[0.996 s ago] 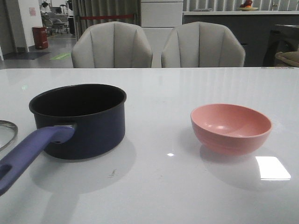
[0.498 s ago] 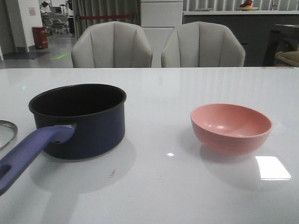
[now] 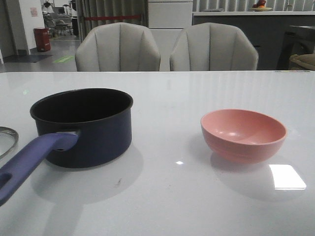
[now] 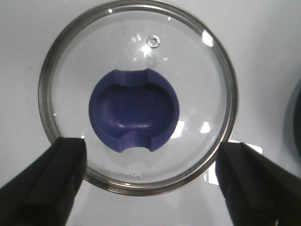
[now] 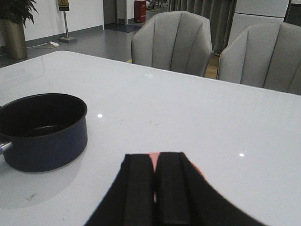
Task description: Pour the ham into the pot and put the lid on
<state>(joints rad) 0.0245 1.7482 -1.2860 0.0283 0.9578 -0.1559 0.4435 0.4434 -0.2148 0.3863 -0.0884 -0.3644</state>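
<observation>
Glass, with a metal rim and a purple-blue knob, the lid (image 4: 136, 96) lay flat on the white table (image 3: 167, 191); in the front view we saw only a sliver of its rim at the left edge, beside the pot's handle. We could not make out any ham: the pink bowl (image 3: 243, 134) showed a bare inner wall from the front, and the right end effector (image 5: 156, 188), fingers pressed together, hid most of it. The left end effector (image 4: 150, 181) hung spread wide above the lid, fingers at opposite rim edges. The pot (image 3: 83, 125) stood well left of the bowl.
</observation>
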